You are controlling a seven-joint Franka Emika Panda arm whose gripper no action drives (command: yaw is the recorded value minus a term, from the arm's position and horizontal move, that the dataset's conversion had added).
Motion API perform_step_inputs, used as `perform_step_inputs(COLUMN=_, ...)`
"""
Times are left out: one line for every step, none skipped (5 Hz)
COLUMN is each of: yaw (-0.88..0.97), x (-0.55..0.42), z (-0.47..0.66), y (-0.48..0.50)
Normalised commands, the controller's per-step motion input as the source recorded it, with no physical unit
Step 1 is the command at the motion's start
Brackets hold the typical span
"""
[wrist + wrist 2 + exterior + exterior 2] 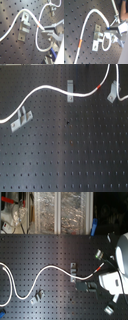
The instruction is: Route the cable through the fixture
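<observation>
The white cable (45,86) runs from the first exterior view's left edge, arcs past the narrow straight clip (70,86) and reaches its red band (100,87) just left of the fixture (114,90), a small slanted silver bracket. From there the cable rises out of the top of the picture. My gripper (46,33) is not seen in the first exterior view. In both wrist views it is shut on the cable's end part, and a loop of cable (41,48) hangs below the fingers. The red band (80,43) lies beside the slanted bracket.
A wider two-armed bracket (21,119) sits at the first exterior view's left, below the cable. The black pegboard (70,154) fills the scene. In the second exterior view the white arm (112,279) stands at the right, with clear bins (60,212) behind the board.
</observation>
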Motion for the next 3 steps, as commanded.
perform_step_inputs(yaw=-0.15, x=0.463, z=0.0, y=-0.134)
perform_step_inputs(yaw=-0.35, x=0.618, z=0.18, y=-0.109)
perform_step_inputs(yaw=-0.37, x=0.675, z=0.1, y=-0.098)
